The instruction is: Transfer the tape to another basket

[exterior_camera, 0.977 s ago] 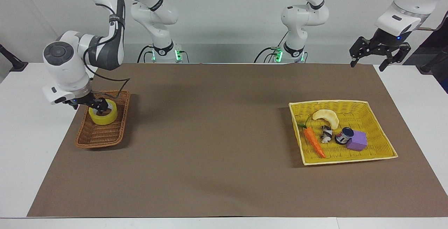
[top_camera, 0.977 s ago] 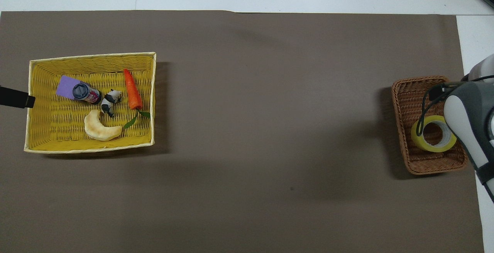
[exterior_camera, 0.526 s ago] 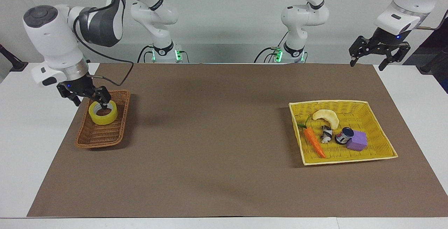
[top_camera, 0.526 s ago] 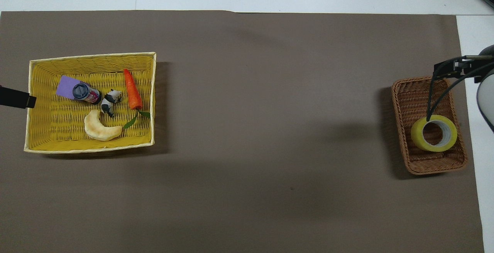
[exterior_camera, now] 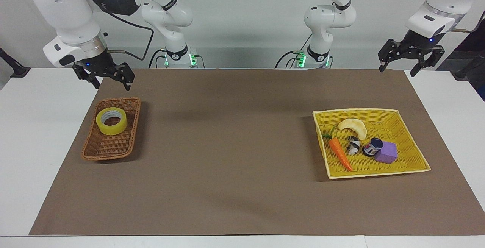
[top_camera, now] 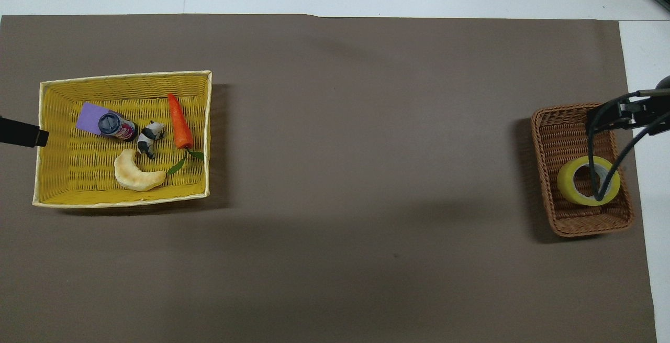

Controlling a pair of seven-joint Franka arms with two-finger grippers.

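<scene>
The tape (exterior_camera: 110,128) (top_camera: 566,185), a yellow roll with a pale core, lies flat in the narrow brown wicker basket (exterior_camera: 110,153) (top_camera: 560,133) at the right arm's end of the table. My right gripper (exterior_camera: 112,85) hangs open and empty, well above the basket and clear of the roll. In the overhead view its black cable crosses over the tape. My left gripper (exterior_camera: 396,72) waits open and empty, raised over the mat's corner at the left arm's end.
A rectangular bright-yellow basket (exterior_camera: 379,116) (top_camera: 78,175) at the left arm's end holds a carrot (exterior_camera: 340,154), a pale crescent (exterior_camera: 354,126), a small panda figure (exterior_camera: 353,145), a can (exterior_camera: 373,146) and a purple block (exterior_camera: 387,152). A brown mat (exterior_camera: 227,145) covers the table.
My right gripper has risen from the tape's core and drawn back upward. The tape stays in the brown basket. The left arm has not moved.
</scene>
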